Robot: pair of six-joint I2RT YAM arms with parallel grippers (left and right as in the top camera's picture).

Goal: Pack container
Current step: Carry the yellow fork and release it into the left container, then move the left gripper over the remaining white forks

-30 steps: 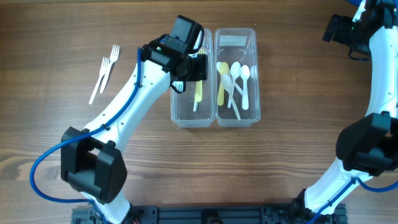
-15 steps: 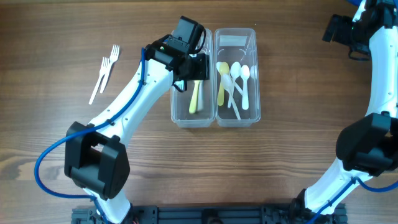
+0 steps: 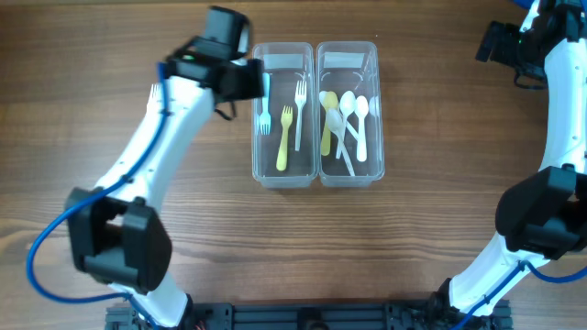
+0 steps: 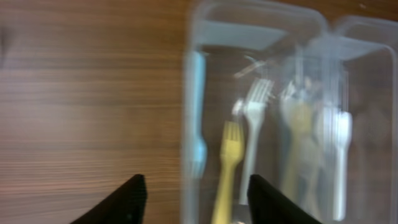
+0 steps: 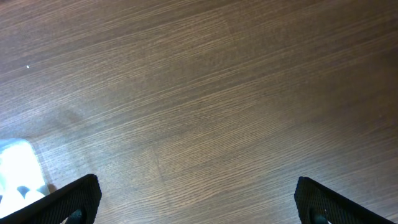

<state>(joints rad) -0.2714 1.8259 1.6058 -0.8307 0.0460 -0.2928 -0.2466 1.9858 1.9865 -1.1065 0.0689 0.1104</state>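
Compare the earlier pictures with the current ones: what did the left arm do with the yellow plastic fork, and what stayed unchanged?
The left gripper let go of the yellow plastic fork, which now lies in the left clear plastic container, then drew back to the left, open and empty. The plastic spoons in the right container and the open right gripper stayed put.

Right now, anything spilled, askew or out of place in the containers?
Nothing stands out. The forks lie inside the left container, spoons inside the right container; nothing hangs over a rim, and both sit side by side.
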